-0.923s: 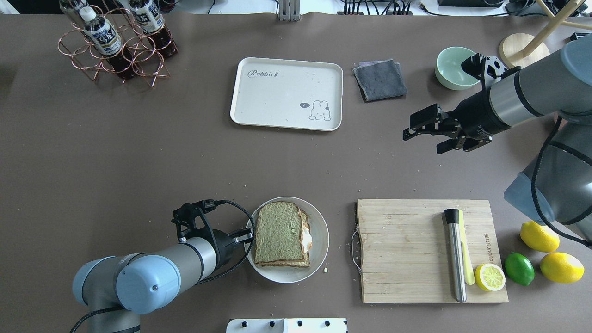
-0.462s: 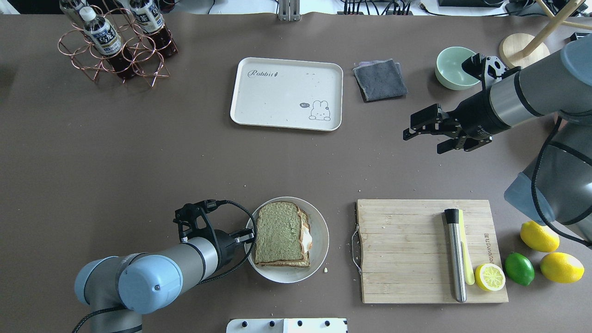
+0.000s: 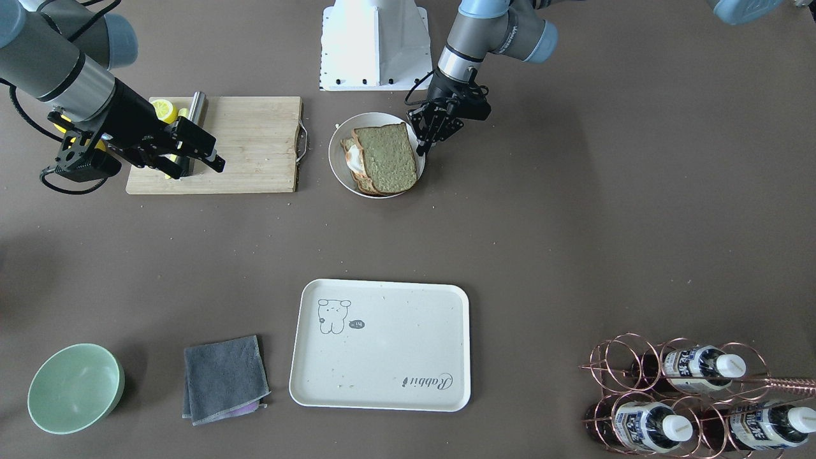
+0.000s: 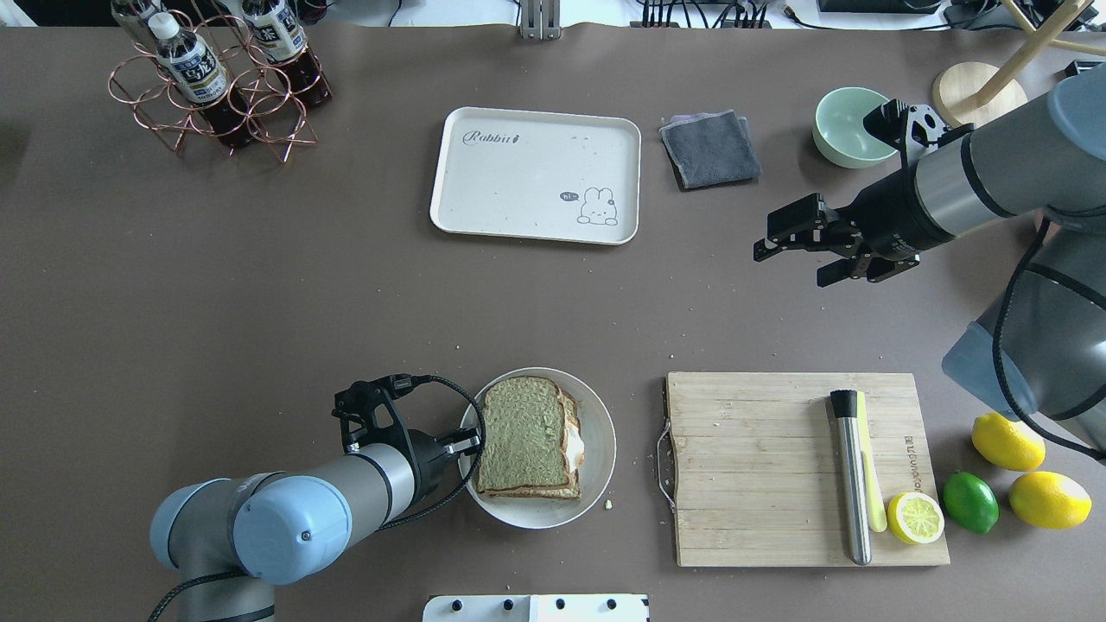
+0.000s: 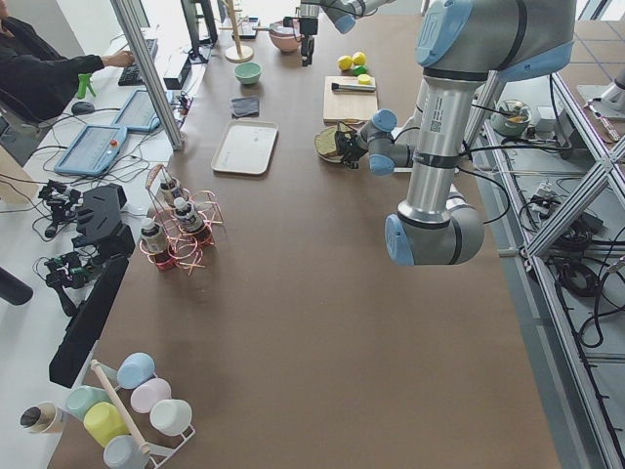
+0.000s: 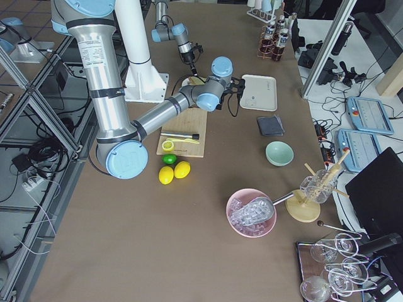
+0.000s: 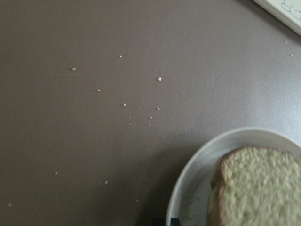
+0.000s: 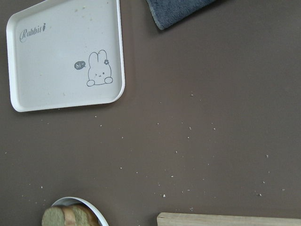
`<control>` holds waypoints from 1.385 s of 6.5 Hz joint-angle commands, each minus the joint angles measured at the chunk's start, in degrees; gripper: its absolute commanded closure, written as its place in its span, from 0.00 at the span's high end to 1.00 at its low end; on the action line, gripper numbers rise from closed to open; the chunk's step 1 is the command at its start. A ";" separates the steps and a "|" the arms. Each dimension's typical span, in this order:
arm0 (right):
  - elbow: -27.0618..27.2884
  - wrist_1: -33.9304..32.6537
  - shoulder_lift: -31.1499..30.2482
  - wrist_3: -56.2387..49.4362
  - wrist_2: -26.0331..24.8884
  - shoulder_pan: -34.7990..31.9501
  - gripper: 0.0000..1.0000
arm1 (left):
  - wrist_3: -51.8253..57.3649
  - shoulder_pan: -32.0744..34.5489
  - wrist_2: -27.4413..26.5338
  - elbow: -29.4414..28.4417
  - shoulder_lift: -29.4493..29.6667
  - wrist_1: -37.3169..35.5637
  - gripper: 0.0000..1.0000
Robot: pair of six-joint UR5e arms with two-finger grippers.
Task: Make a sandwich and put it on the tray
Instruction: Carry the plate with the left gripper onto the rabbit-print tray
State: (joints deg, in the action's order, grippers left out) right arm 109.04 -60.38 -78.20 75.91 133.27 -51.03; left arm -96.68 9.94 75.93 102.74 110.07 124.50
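Matte table (image 4: 259, 302) bears grainy square sandwich (image 4: 523, 436), round plate (image 4: 600, 441).

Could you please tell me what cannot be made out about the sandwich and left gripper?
Left gripper: open or shut is clear; the front view shows the jaws nearly shut.
Egg: mostly hidden under top slice.
Sandwich: cut off by left wrist view's edge.

Matt cream plastic tray (image 4: 518, 190), grainy wooden board (image 4: 752, 466), coarse grey cloth (image 4: 710, 149)

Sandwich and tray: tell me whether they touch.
Apart. The overhead view shows the sandwich on the plate, with bare table between it and the tray.
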 commanded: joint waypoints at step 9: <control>0.03 0.00 -0.55 0.03 -2.56 0.84 0.99 | -0.97 21.95 11.61 -11.53 15.76 -9.74 0.00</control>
State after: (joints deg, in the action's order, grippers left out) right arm 109.11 -60.38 -78.54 75.93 132.03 -50.70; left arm -97.38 29.14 87.61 97.49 122.06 113.61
